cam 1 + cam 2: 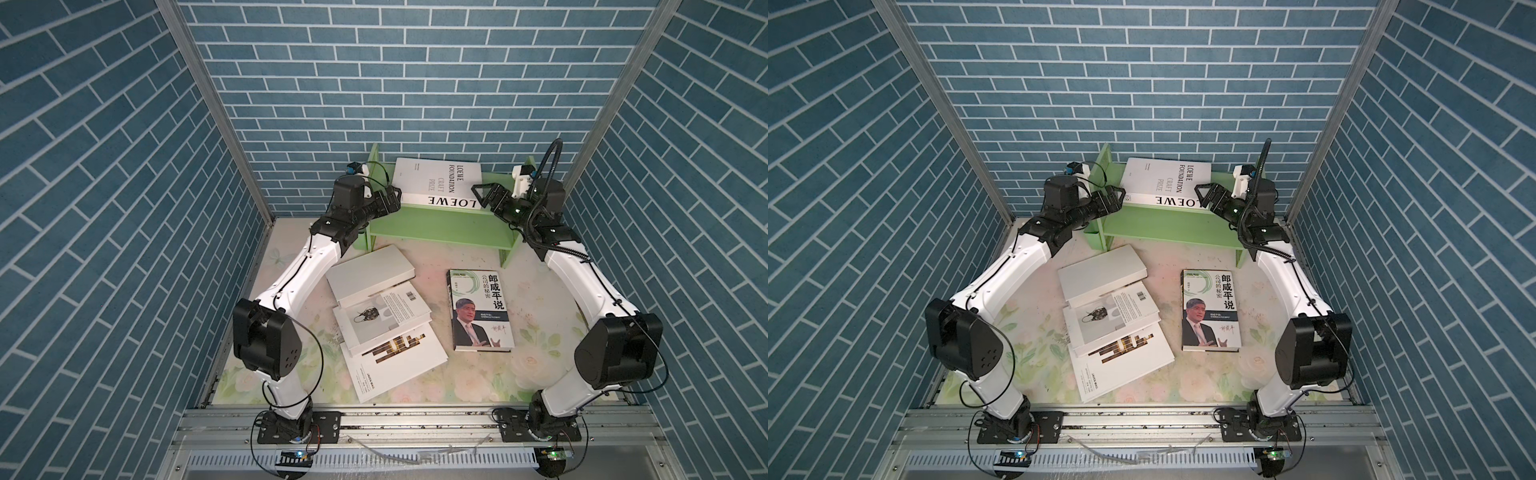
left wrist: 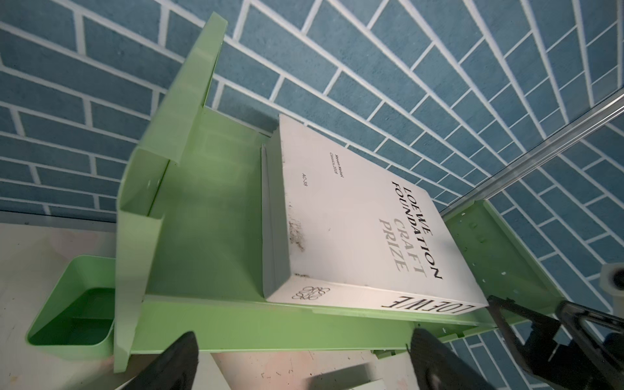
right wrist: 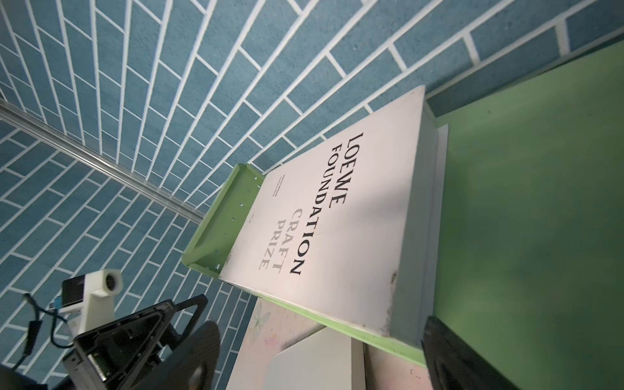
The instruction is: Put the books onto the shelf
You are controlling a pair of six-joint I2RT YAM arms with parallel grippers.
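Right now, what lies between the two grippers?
The LOEWE book, lying flat on the shelf. The left gripper is at one end of it and the right gripper at the other, both open. Both top views show this.

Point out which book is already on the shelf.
The white LOEWE book, lying flat on the green shelf; the rest lie on the table below.

Green shelf; white LOEWE book, black lettering; blue brick walls
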